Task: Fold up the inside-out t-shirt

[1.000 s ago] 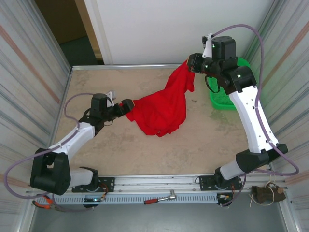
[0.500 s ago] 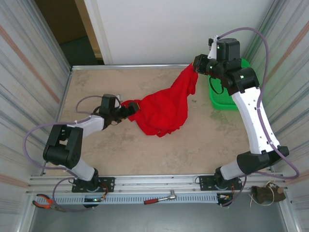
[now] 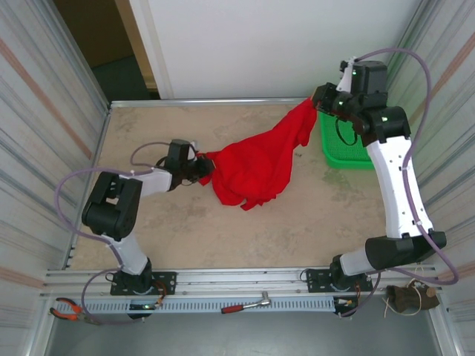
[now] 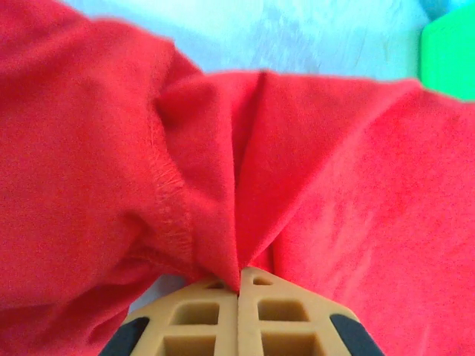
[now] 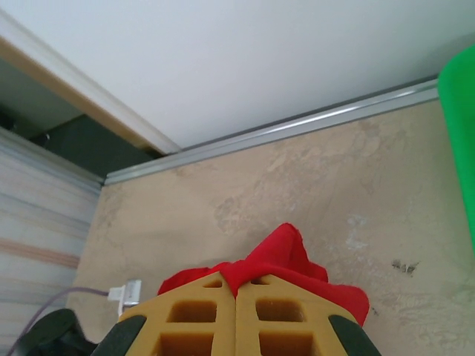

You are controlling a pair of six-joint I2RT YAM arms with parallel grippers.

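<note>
The inside-out t-shirt (image 3: 256,167) is bright red cloth, stretched from the table's middle up toward the back right. My left gripper (image 3: 203,167) is shut on its left edge, low near the table; the left wrist view shows a pinched fold of the t-shirt (image 4: 223,185) between the tan fingers (image 4: 200,315). My right gripper (image 3: 318,100) is raised at the back right, shut on an upper corner of the t-shirt (image 5: 278,256). The cloth hangs slanting between the two grips, its lower bulk resting on the table.
A green mesh basket (image 3: 349,152) stands at the back right, under the right arm. The beige table (image 3: 148,126) has metal walls at both sides and a white wall behind. Pliers (image 3: 70,310) and a ratchet (image 3: 249,304) lie on the front rail.
My left gripper has slid right into the shirt's left edge and shut on it. My right gripper has carried its corner farther right, drawing the cloth out.
</note>
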